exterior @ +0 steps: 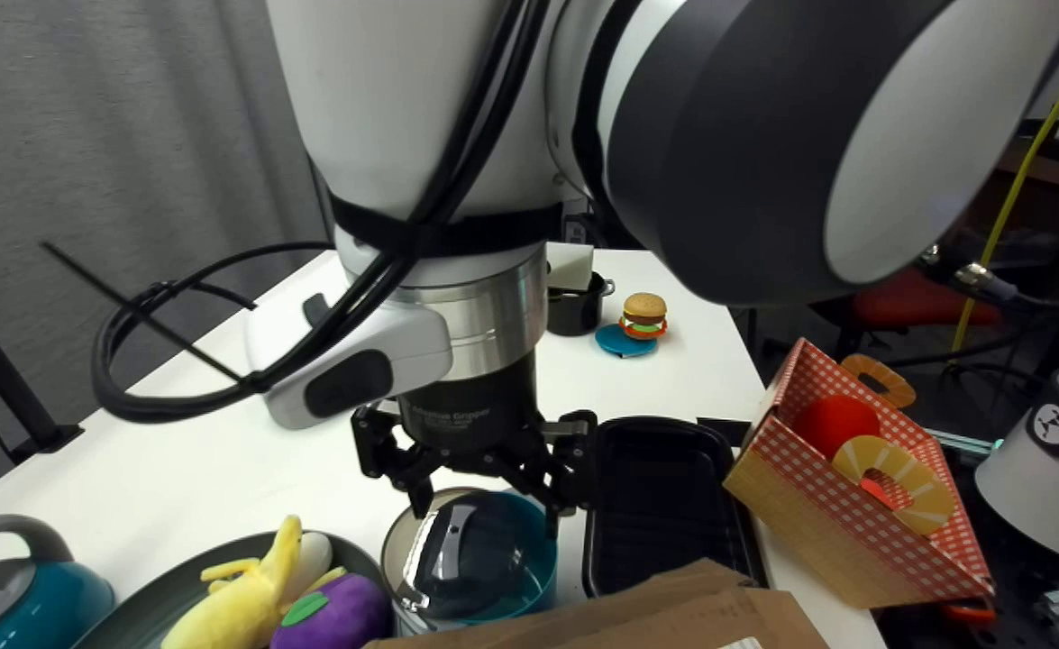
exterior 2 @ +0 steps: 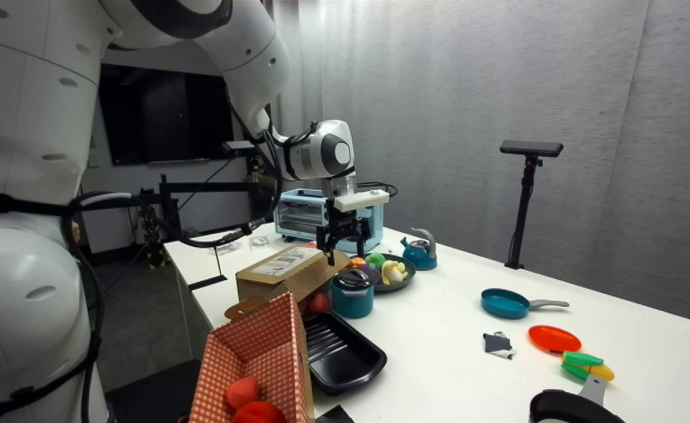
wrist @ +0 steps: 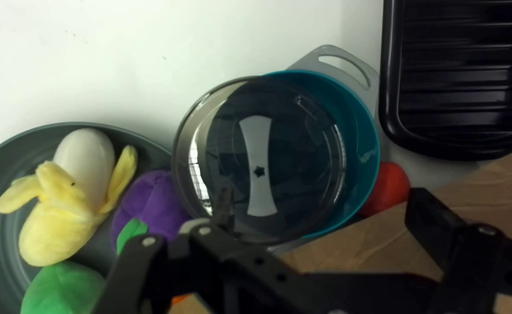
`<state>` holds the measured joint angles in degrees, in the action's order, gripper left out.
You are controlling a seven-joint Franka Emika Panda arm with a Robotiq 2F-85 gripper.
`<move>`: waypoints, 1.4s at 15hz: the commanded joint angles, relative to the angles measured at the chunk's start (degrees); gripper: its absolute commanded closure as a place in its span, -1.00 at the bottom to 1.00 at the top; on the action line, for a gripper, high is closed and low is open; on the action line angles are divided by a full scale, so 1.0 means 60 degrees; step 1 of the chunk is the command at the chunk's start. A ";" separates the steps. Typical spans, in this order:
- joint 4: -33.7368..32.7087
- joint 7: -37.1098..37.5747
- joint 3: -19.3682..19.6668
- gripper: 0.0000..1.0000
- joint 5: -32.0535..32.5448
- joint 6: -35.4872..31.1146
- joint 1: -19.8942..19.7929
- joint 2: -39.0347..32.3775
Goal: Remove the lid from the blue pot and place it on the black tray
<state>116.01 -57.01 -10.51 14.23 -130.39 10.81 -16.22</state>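
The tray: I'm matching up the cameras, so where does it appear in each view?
In an exterior view: the tray is low, right of centre, to the right of the blue pot.
In an exterior view: the tray is low, near mid-width, below the blue pot.
In the wrist view: the tray is in the top right corner, cut off by the picture's edges.
Shared landmark: the blue pot, beside the tray in all three.

You have a bright white table (exterior 2: 438, 364) in both exterior views; in the wrist view a white glare streaks one edge of the lid (wrist: 260, 161); thin highlights cross the ridged black tray (wrist: 460, 76); your gripper (wrist: 321, 196) looks dark and soft-focused up close; in an exterior view the floor (exterior 2: 148, 320) lies dim.
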 commanded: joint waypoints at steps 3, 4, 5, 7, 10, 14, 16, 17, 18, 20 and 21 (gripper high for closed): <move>-0.0091 -0.0105 -0.0085 -1.00 0.0271 0.0314 -0.0071 -0.0010; -0.0100 -0.0141 -0.0097 -1.00 0.0254 0.0384 -0.0079 -0.0012; -0.0107 -0.0196 -0.0118 -1.00 0.0187 0.0452 -0.0095 -0.0017; -0.0111 -0.0202 -0.0134 -1.00 0.0125 0.0602 -0.0102 -0.0018; -0.0123 -0.0237 -0.0162 -1.00 0.0079 0.0753 -0.0111 -0.0026; -0.0127 -0.0285 -0.0194 -1.00 0.0070 0.0789 -0.0119 -0.0036; -0.0096 0.0148 -0.0109 -1.00 0.0260 0.0714 -0.0045 -0.0002; -0.0106 0.0059 -0.0156 -1.00 0.0085 0.0792 -0.0081 -0.0008; -0.0109 0.0096 -0.0155 -1.00 0.0074 0.0835 -0.0078 -0.0006; -0.0106 0.0190 -0.0152 -1.00 0.0042 0.0906 -0.0073 0.0002; -0.0099 0.0294 -0.0161 -1.00 -0.0054 0.0924 -0.0079 0.0003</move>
<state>115.98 -56.66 -10.92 14.96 -126.33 10.81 -16.23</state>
